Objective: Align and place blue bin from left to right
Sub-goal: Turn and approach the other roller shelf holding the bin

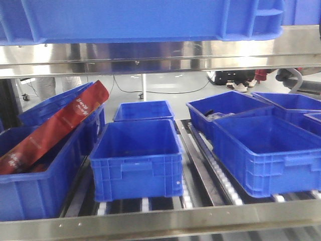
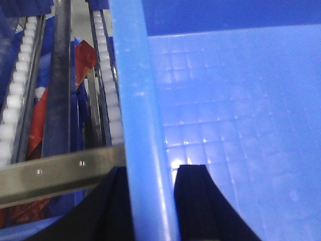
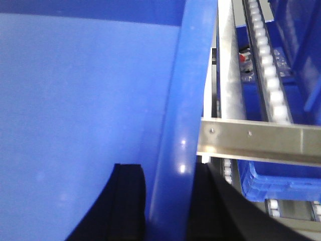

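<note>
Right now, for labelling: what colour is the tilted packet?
Packet: red, clearest in exterior front view.

The bin point(image 1: 140, 20), periwinkle-blue plastic with a thick rim and ribbed corner pockets, lies level at 12 o'clock in the front view, just above the shelf rail point(image 1: 150, 55); its floor is grid-patterned.

The blue bin point(image 2: 140, 100) is glossy smooth plastic, the rail point(image 3: 261, 138) shiny metal

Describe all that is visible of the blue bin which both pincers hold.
The blue bin looks like smooth light-blue plastic with a thick rim, ribbed corners and a floor marked in squares. It is empty where visible and stands upright at the upper steel shelf. The left pincer and right pincer each clamp one side wall.
</note>
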